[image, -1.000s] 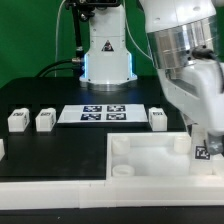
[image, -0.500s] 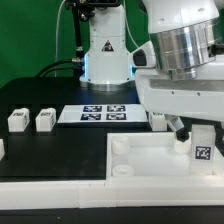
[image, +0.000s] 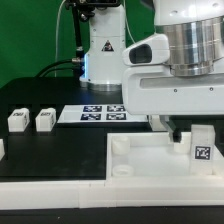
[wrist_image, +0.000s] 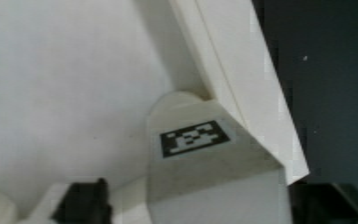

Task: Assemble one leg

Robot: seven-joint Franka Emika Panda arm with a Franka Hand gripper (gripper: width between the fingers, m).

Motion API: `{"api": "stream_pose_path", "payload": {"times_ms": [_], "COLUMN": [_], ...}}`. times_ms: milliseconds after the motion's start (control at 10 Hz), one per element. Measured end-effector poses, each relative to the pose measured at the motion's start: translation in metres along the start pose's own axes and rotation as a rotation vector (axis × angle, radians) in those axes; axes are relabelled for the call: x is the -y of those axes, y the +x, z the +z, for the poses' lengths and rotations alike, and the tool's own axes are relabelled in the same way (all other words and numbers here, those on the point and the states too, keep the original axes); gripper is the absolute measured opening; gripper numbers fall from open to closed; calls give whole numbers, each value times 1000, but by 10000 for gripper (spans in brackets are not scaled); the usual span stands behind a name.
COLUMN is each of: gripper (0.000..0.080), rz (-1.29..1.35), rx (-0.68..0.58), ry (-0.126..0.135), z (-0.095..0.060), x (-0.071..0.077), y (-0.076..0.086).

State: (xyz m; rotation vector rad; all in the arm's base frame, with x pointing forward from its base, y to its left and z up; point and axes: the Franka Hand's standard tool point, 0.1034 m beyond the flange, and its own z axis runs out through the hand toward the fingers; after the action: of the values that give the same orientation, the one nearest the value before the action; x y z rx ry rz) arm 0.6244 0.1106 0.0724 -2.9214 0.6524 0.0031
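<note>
A leg [image: 202,146], a small white post with a black-and-white tag, stands upright in the corner socket of the big white tray [image: 145,165] at the exterior view's right. My gripper [image: 190,131] hangs over it with the jaws open, one dark finger [image: 178,130] beside the leg. In the wrist view the leg [wrist_image: 202,150] sits between my gripper's [wrist_image: 208,203] two fingers [wrist_image: 87,200], with a gap showing on one side, against the tray's raised rim [wrist_image: 220,60].
Two more legs [image: 16,120] [image: 44,120] stand on the black table at the exterior view's left, and another peeks in at the edge [image: 2,150]. The marker board [image: 92,113] lies behind the tray. The arm's base [image: 105,55] stands at the back.
My wrist has turned about the leg and risen a little. The leg still stands in the corner socket.
</note>
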Motion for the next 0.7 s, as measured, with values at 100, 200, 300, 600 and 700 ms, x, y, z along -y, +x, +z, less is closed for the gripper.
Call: {"api": "stream_pose_path", "payload": {"times_ms": [100,200,300,600,700], "gripper": [352,294,294,294,294], "rz": [89,195,270,821,1051], "rx": [1,1,2,23,43], "ry": [2,1,2,12,35], "z": [0,0,0,0,0], "x": [0,1,0,3,5], "y": [0,0,-1,-2,-2]}}
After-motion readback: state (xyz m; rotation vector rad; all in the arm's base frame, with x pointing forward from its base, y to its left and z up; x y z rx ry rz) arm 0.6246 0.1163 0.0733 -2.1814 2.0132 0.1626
